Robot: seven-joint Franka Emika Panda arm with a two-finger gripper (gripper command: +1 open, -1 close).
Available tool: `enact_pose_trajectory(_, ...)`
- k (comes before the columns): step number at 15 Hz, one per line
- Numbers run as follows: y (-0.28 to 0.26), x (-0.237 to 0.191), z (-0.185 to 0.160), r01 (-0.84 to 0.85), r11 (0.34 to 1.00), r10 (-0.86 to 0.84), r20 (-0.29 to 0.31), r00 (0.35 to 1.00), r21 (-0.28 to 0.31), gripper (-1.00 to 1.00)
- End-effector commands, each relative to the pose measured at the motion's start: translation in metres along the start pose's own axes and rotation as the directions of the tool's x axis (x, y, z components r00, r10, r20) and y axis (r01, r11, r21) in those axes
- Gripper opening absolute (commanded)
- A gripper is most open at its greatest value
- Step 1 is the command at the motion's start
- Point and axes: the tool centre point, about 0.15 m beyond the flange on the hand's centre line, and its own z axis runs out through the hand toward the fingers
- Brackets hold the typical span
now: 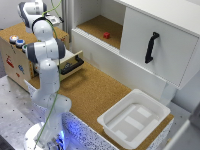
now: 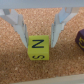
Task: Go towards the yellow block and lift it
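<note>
In the wrist view the yellow block [image 2: 39, 48] sits on a cork surface, with a dark letter on its top face and another on its front face. My gripper [image 2: 39, 44] is open, high above the block, which shows between the fingers in the wrist view. The fingertips are well above the block's top. In the exterior view the block is hidden and the hand [image 1: 29, 10] is at the top left, above the wooden box; its fingers do not show there.
A purple block [image 2: 80, 38] lies close beside the yellow one. The exterior view shows a wooden box [image 1: 15, 55] with coloured buttons, an open drawer [image 1: 72, 64], a red block [image 1: 106, 35] on the cabinet shelf, a door with a black handle [image 1: 151, 47] and a white tray [image 1: 134, 117].
</note>
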Motion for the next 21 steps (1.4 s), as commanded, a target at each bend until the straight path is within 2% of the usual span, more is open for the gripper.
enact_pose_trajectory(1,-0.008,-0.015,-0.046,-0.028,1.000,0.027,-0.069,0.997,-0.013,1.00)
enact_pose_trajectory(4,-0.004,-0.020,-0.053,-0.188,0.982,0.188,-0.049,0.981,0.002,1.00)
enact_pose_trajectory(7,-0.005,-0.023,-0.051,-0.325,0.944,0.328,-0.062,0.943,0.054,1.00)
enact_pose_trajectory(9,-0.006,-0.019,-0.043,-0.403,0.914,0.404,-0.037,0.914,0.042,1.00)
enact_pose_trajectory(12,-0.001,-0.018,-0.035,-0.587,0.807,0.589,-0.007,0.808,0.065,1.00)
enact_pose_trajectory(14,0.002,-0.021,-0.030,-0.705,0.707,0.706,0.003,0.708,0.049,1.00)
enact_pose_trajectory(17,0.003,-0.021,-0.020,-0.849,0.525,0.851,-0.001,0.526,0.053,1.00)
enact_pose_trajectory(21,0.000,-0.006,-0.007,-0.933,0.357,0.934,-0.047,0.355,0.042,1.00)
